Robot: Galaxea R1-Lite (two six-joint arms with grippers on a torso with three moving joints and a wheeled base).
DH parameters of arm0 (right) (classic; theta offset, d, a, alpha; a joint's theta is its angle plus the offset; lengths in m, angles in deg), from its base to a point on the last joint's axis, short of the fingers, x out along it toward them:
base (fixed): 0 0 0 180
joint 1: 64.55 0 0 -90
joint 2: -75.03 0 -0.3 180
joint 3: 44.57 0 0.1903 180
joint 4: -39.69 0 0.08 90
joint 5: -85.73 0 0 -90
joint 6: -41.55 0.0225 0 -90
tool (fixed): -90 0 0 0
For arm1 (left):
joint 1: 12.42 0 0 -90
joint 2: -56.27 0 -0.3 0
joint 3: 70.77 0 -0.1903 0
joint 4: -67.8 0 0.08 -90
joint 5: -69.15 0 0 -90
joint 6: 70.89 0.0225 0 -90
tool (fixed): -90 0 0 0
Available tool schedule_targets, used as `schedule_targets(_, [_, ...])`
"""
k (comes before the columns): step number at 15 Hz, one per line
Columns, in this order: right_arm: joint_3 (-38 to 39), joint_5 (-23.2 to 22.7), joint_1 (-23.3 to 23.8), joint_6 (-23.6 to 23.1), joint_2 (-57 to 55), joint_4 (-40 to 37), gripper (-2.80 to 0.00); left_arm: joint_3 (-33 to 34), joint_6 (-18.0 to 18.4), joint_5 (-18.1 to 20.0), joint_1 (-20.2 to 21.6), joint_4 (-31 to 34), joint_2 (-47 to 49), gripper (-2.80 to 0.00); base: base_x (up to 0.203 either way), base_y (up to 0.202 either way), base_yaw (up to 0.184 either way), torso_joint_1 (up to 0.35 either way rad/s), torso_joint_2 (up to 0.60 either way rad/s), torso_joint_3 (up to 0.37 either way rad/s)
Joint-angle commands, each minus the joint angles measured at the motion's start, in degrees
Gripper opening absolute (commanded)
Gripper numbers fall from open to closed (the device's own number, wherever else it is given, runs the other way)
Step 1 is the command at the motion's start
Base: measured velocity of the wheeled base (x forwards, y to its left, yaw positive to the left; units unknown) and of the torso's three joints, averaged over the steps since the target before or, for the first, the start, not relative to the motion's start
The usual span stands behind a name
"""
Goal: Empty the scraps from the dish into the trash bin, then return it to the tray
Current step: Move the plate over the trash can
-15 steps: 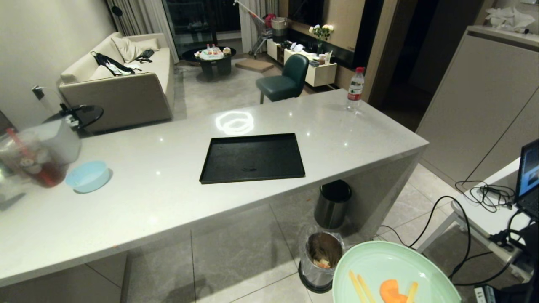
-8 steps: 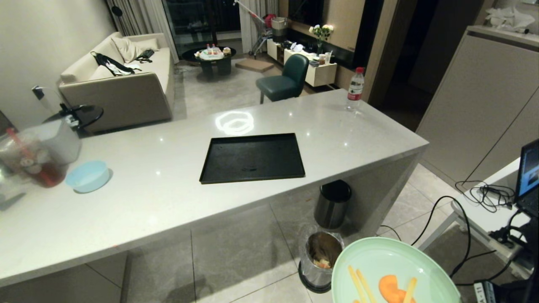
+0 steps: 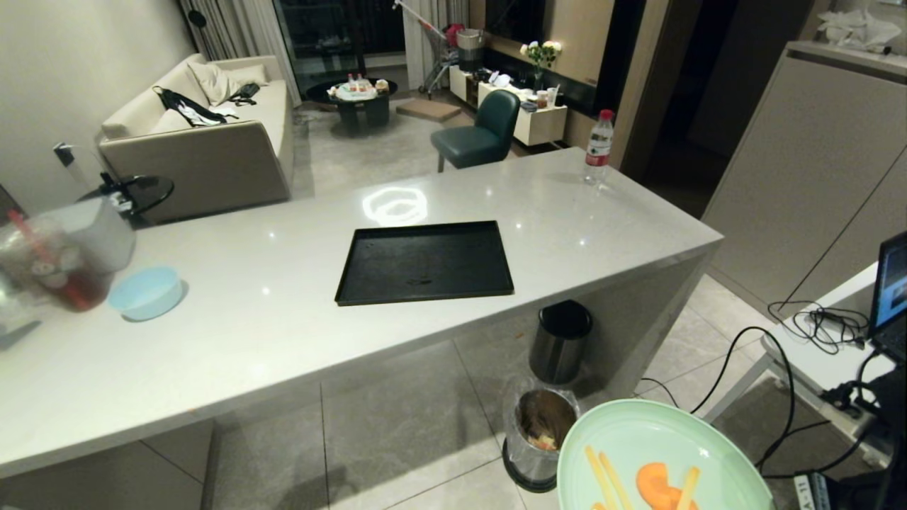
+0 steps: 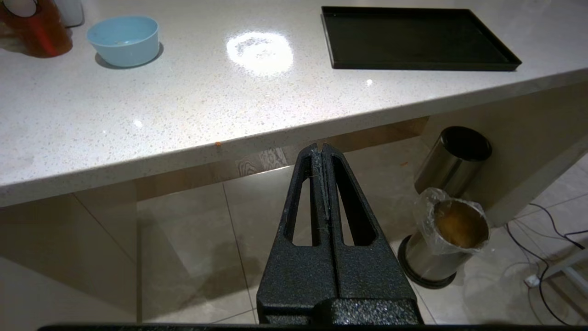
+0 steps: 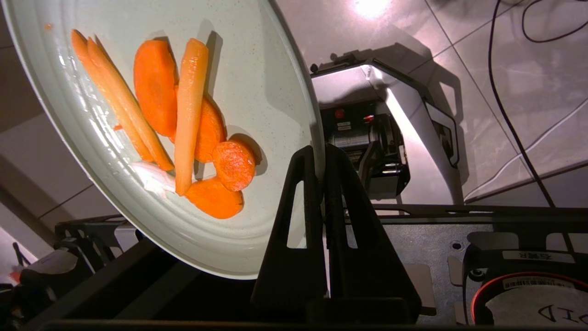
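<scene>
Right wrist view: right end effector pinches dish carrying four carrot slices.

Handwritten letters can be read on the white surface at the bottom right of the right wrist view.

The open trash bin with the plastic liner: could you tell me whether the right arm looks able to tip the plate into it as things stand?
Probably yes. The right gripper pinches the dish by its rim, just beside the trash bin, whose mouth is uncovered; nothing stands between them. The scraps are on the plate.
</scene>
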Motion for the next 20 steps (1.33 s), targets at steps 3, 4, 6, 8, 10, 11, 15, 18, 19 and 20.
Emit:
schedule_targets(3, [0.43, -0.18, -0.05, 0.32, -0.26, -0.16, -2.80, 0.00, -0.03, -0.03, 0.05, 0.00, 0.06, -2.80, 0.000, 0.000, 0.000, -0.125, 0.31, 0.168])
schedule_targets(4, [1.00, -0.18, -0.05, 0.31, -0.26, 0.00, -2.80, 0.00, -0.03, -0.03, -0.04, 0.00, 0.06, -2.80, 0.000, 0.000, 0.000, -0.139, 0.32, 0.197])
schedule_targets(6, [1.71, -0.18, -0.14, 0.38, -0.17, 0.01, -2.80, 0.00, -0.03, -0.03, 0.03, 0.00, 0.06, -2.80, 0.000, 0.000, 0.000, -0.129, 0.31, 0.180])
schedule_targets(8, [2.18, -0.18, -0.14, 0.37, -0.17, -0.16, -2.80, 0.00, -0.03, -0.03, 0.04, 0.00, 0.06, -2.80, 0.000, 0.000, 0.000, -0.127, 0.31, 0.182])
schedule_targets(10, [2.43, -0.22, -0.23, 0.30, -0.13, 0.01, -2.80, 0.00, -0.03, -0.03, -0.02, 0.00, 0.06, -2.80, 0.000, 0.000, 0.000, -0.129, 0.34, 0.199])
schedule_targets(11, [2.43, -0.25, -0.33, 0.30, 0.09, -0.15, -2.80, 0.00, -0.03, -0.03, -0.04, 0.00, 0.06, -2.80, 0.000, 0.000, 0.000, -0.127, 0.31, 0.196])
schedule_targets(15, [2.78, -0.18, -0.32, 0.30, 0.81, -0.19, -2.80, 0.00, -0.03, -0.03, -0.03, 0.00, 0.02, -2.80, 0.000, 0.000, 0.000, -0.131, 0.34, 0.203])
schedule_targets(18, [2.78, -0.18, -0.32, 0.38, 1.74, -0.39, -2.80, 0.00, -0.03, -0.03, 0.05, 0.00, 0.06, -2.80, 0.000, 0.000, 0.000, -0.135, 0.36, 0.217])
schedule_targets(19, [2.78, -0.18, -0.32, 0.65, 2.03, -0.51, -2.80, 0.00, -0.03, -0.03, -0.04, 0.00, 0.06, -2.80, 0.000, 0.000, 0.000, -0.135, 0.37, 0.238])
schedule_targets(20, [2.87, -0.18, -0.32, 0.65, 1.94, -0.34, -2.80, 0.00, -0.03, -0.03, -0.01, 0.00, 0.02, -2.80, 0.000, 0.000, 0.000, -0.132, 0.37, 0.226])
